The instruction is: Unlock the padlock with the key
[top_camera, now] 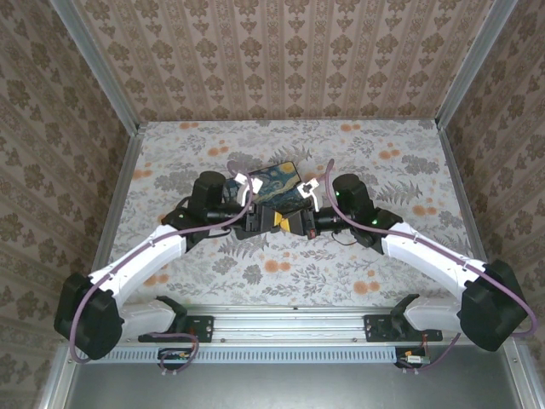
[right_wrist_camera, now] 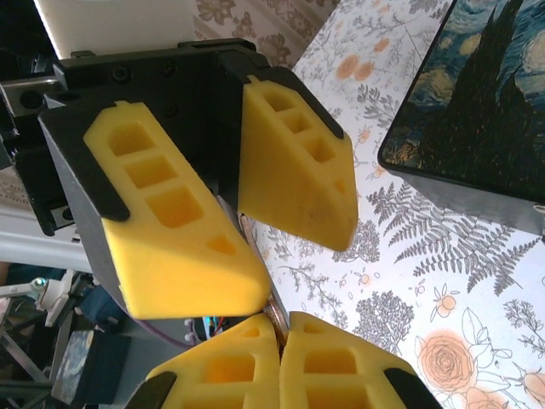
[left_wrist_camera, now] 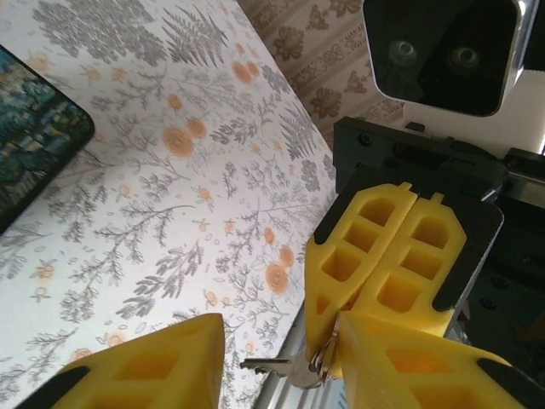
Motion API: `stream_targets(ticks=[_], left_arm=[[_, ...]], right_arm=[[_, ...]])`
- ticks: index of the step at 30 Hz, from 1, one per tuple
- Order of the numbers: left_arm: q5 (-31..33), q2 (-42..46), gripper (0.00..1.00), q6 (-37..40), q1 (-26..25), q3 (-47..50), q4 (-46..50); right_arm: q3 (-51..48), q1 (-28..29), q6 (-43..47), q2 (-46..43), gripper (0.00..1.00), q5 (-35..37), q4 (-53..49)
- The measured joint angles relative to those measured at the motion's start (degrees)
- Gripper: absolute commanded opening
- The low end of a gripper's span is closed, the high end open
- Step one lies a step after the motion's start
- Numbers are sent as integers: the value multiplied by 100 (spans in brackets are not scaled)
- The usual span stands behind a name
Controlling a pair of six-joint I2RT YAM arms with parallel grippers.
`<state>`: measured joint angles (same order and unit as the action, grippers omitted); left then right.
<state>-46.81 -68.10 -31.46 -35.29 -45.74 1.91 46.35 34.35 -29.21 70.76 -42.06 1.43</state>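
Right fingers (right_wrist_camera: 332, 366) are pressed together, nipping the ring (left_wrist_camera: 322, 358). Left fingers (left_wrist_camera: 162, 366) stand apart, with the key (left_wrist_camera: 277, 368) in the gap between them. It hangs over the middle of the table (top_camera: 170, 153), just near of the box (top_camera: 277, 181). It is small, stiff, light, slick metal and will likely swivel on the ring, so I would pinch the flat head beside the ring. Its long axis seems to run near-far, with the blade pointing far.
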Motion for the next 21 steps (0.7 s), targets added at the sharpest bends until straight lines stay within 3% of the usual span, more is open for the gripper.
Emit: stream_targets(ticks=[6,11,12,14,15,17,21], left_arm=[[-216,-33,4,72,-50,0,-120],[-310,-55,0,107,-70,0,-136],[-317,-63,0,107,-76,0,-138],[-330,-85,0,105,-92,0,-164],[-313,-94,0,105,-105,0,-203],[-264,-94,0,59,-109,15,-299],[-109,-94,0,-210,-101,210,-789]], right_arm=[[24,-2,190,9,0,-24,-282],[55,-37,317,13,0,-66,-420],[55,-46,328,13,5,-74,-437],[55,-74,350,11,30,-103,-448],[55,-96,337,11,38,-127,-439],[-17,-162,199,-44,45,-177,-216],[-494,-415,-437,-367,47,-195,686]])
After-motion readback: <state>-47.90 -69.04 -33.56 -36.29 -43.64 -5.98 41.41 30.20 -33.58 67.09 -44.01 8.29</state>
